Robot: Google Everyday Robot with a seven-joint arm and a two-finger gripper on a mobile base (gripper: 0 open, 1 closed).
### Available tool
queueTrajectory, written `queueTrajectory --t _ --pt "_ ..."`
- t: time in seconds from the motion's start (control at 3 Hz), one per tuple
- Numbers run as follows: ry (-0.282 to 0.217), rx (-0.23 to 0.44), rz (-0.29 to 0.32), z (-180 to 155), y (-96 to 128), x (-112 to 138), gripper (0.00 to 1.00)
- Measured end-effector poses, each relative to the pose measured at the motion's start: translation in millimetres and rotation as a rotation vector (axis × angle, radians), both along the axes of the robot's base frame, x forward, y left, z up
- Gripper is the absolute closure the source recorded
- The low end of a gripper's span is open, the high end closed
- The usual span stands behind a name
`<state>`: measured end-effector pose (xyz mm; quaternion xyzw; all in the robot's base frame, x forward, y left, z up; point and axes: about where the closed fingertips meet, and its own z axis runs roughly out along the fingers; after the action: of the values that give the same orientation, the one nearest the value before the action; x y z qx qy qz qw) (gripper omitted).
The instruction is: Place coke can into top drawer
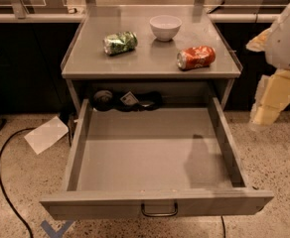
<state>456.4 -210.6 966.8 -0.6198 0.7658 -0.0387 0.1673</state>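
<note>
The coke can [196,57] lies on its side on the right part of the grey cabinet top [150,63], silver end to the left. The top drawer [155,155] is pulled wide open below it, its inside bare but for dark items at the back, with the dark loop handle [159,210] on the front panel. My gripper [270,99] hangs at the right edge of the view, beside the cabinet and to the right of the drawer, about level with the drawer's back. It is well apart from the can and holds nothing that I can see.
A green-and-white can [120,42] lies on the left of the top, and a white bowl [165,27] stands at the back. Dark items [127,100] sit in the back of the drawer. A sheet of paper [45,134] and a black cable [3,182] lie on the floor to the left.
</note>
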Motion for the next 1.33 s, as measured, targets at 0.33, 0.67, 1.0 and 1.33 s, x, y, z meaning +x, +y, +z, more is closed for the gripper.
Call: queueTrajectory --t 0.33,0.67,1.0,1.33 --pt "-0.026 -0.026 0.061 -13 3 35 0.0" --pt "-0.047 -0.046 0.093 -29 -3 82 0.0" --pt "-0.08 -0.066 0.087 -40 -9 128 0.0" --pt "-0.1 -0.078 0.064 -51 -18 175 0.0"
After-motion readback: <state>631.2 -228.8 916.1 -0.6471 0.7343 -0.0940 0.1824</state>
